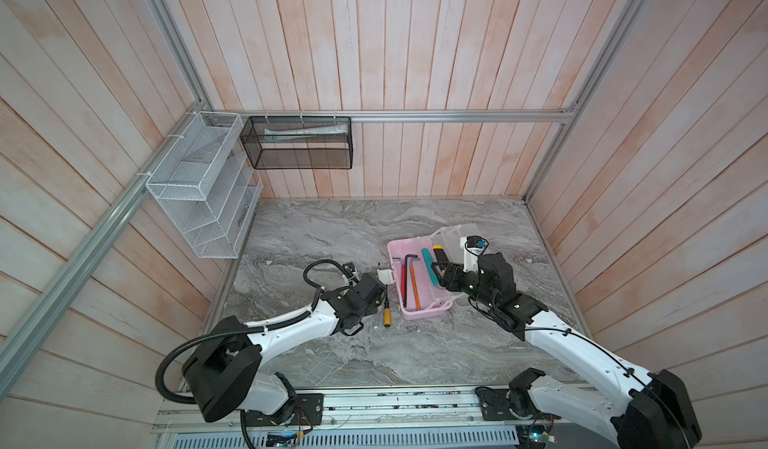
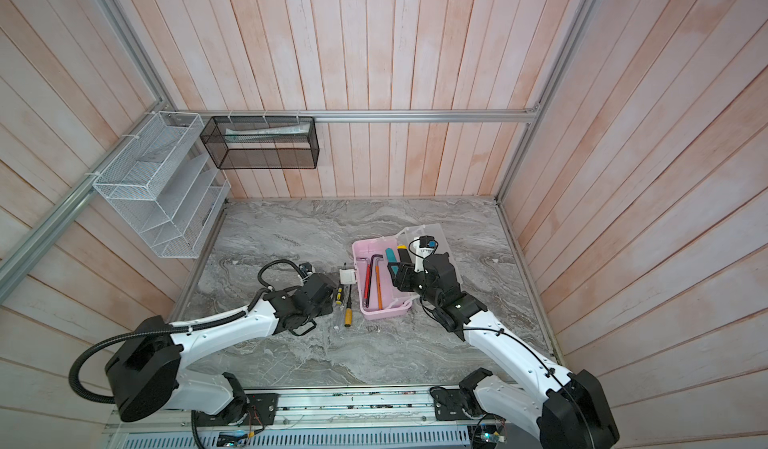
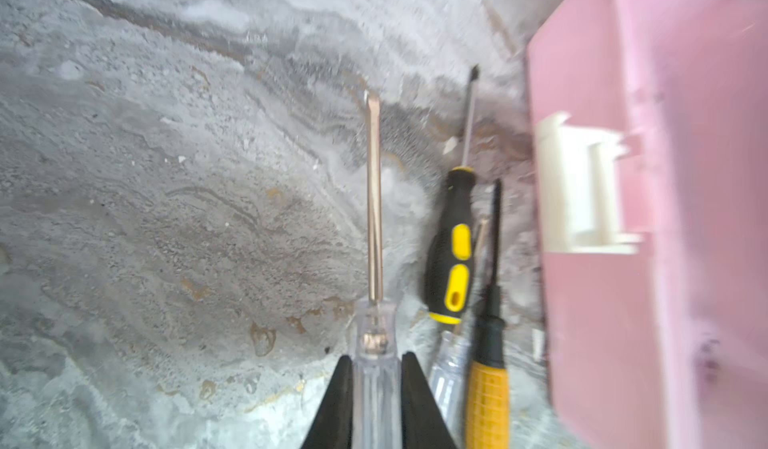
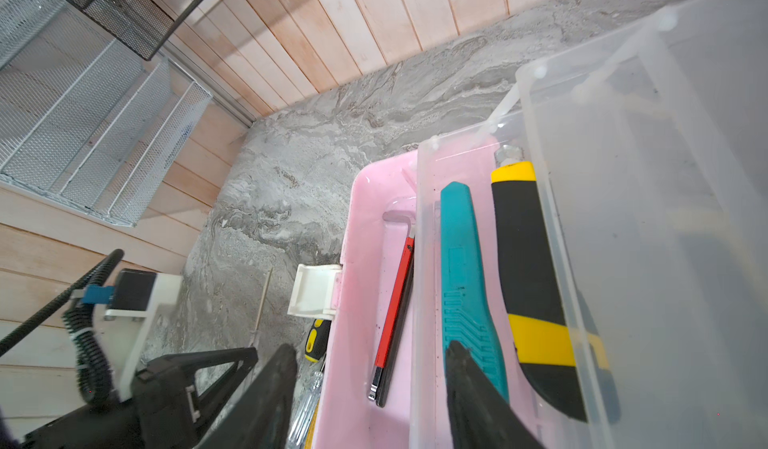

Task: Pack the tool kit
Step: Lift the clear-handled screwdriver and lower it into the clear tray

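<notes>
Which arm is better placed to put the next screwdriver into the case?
Left. The left tool is shut on the clear-handled screwdriver beside the pink case, where the other screwdrivers lie. The right tool stands open over the case, holding nothing.

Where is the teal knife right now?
In both top views the teal knife lies inside the open pink case on the right half of the table, between the hex keys and the black-and-yellow knife.

A robot lab cell: plank walls [image 1: 415, 52] on an aluminium frame [image 1: 457, 116], a marble-look tabletop [image 1: 332, 226], mesh baskets [image 1: 187, 176] tied to the rails, and two arms [image 1: 291, 322] bolted along the front.
</notes>
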